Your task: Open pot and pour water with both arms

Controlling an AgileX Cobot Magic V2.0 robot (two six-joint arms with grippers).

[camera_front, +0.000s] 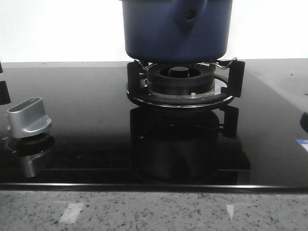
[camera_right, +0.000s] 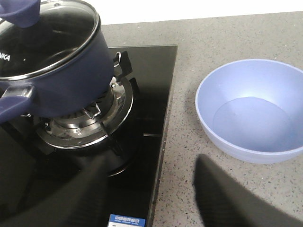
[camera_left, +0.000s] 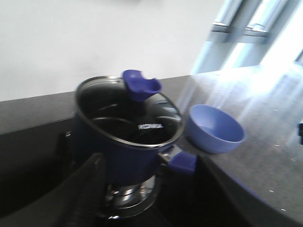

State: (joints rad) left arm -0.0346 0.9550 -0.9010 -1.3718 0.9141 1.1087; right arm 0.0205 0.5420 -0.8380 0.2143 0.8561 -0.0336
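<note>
Item 1, nearest: my right end effector (camera_right: 147, 198), two dark fingers (camera_right: 222, 198) spread wide with nothing between them, hovering over the edge where the black glass cooktop (camera_right: 151, 94) met the speckled surface (camera_right: 227, 42).

Item 2: my left end effector. Two dark, blurred fingers (camera_left: 87, 189) showed in the left wrist view, close to the pot's side. They stood wide apart; nothing appeared to be held.

Item 3: control knob (camera_front: 29, 118), silver, on the cooktop's left part in the front view, well apart from the burner.

Item 4: burner ring (camera_front: 182, 86), black, pronged, at the cooktop's middle.

Item 5: the pot (camera_front: 175, 31), dark blue, seated on the burner prongs. Its glass lid (camera_left: 128, 111) was in place, with a blue knob (camera_left: 141, 85) on top, and a blue handle stub (camera_left: 182, 162) faced the front of the cooktop.

Item 6: bowl (camera_right: 253, 109), pale blue, on the speckled surface just beside the cooktop. Whether it held anything I could not tell.

Risks, as I judged them: the lid was not yet off, so tilting the pot first would send the lid sliding. The lid knob was a small target; an off-centre pinch could drop glass onto glass. Lifting by one short handle stub could let the pot roll and spill short of the bowl. Dragging its base across the prongs could snag it.
</note>
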